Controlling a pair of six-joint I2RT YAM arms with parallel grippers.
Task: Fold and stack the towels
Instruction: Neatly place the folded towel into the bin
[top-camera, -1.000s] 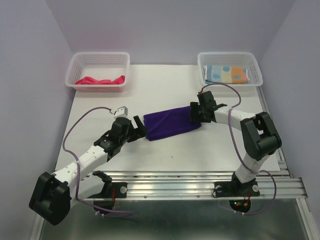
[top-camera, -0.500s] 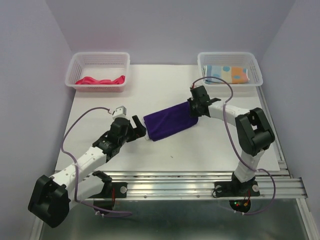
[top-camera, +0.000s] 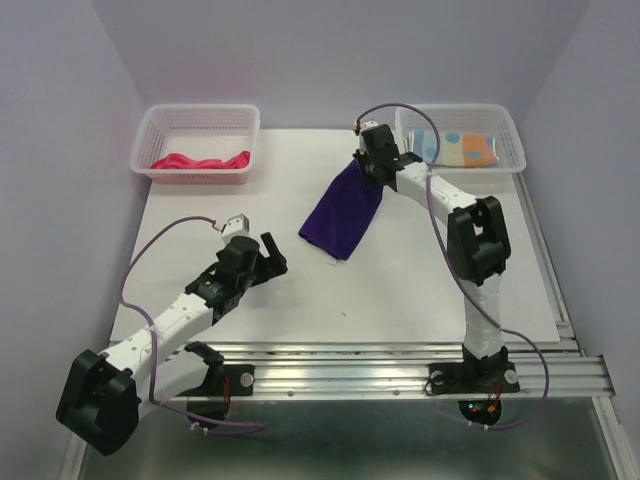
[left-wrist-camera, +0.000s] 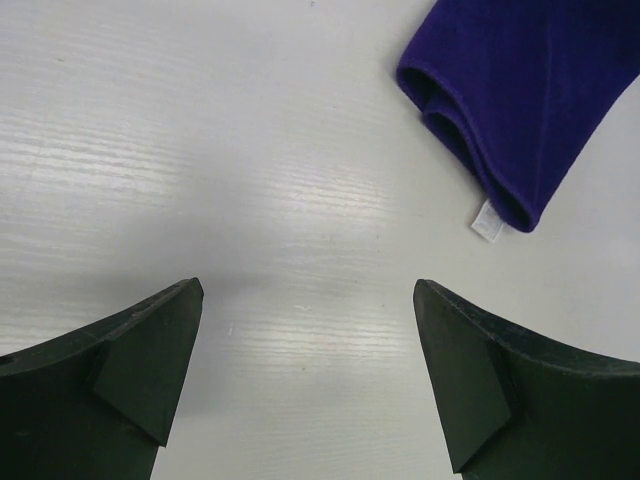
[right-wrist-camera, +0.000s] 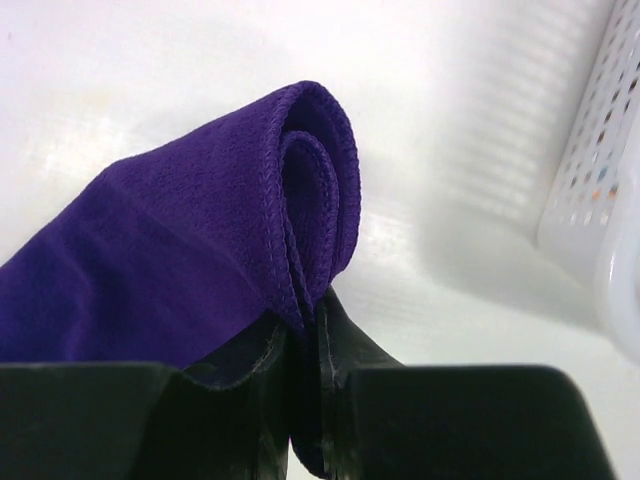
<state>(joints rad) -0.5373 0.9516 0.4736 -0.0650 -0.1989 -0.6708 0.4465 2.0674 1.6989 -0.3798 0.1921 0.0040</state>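
Observation:
A folded dark purple towel slants across the table's back middle. My right gripper is shut on its far end, beside the right basket. In the right wrist view the towel's doubled edge is pinched in the right gripper. My left gripper stands open over bare table, a little left of the towel's near end. In the left wrist view the left gripper holds nothing, and the purple towel with its white tag lies beyond it, up and to the right. A pink-red towel lies in the left basket. A spotted light blue towel lies in the right basket.
Two white mesh baskets stand at the table's back: the left basket and the right basket. The right basket's wall is close by the right gripper. The table's near edge meets a metal rail.
My right gripper shut on the purple towel's right end and carried it back toward the right basket, swinging the towel from lying across to slanting. The left gripper stayed open and drew slightly away.

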